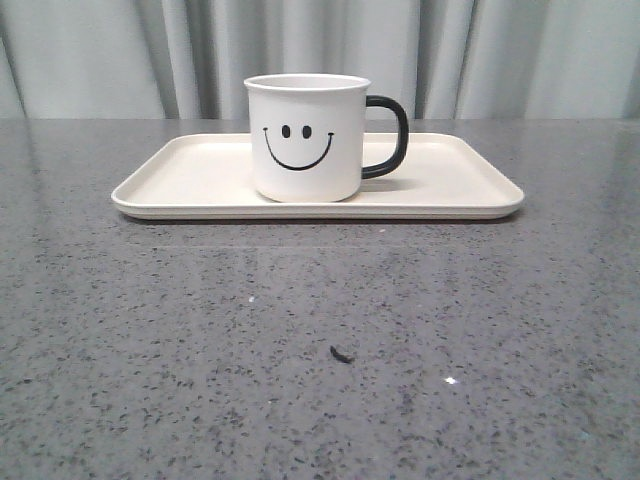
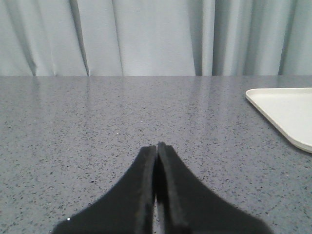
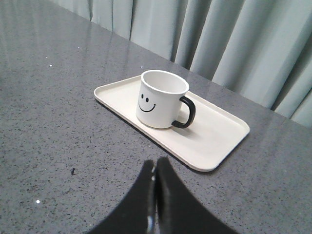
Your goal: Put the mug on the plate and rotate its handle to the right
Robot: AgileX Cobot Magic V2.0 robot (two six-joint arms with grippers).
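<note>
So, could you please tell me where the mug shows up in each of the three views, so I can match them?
Front view: the mug stands upright at the picture's centre, on the plate, face toward the camera, handle to the right.
Left wrist view: the mug is not in it; only a corner of the plate shows.
Right wrist view: the mug sits mid-picture on the plate.
Shared landmark: the plate.

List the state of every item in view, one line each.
White smiley-face mug: upright on the tray, empty as far as its inside shows.
Glossy black loop handle: points right in the front view.
Cream rectangular plate: flat on the grey table, bearing the mug.
Left gripper: shut, empty.
Right gripper: shut, empty, short of the tray.
</note>
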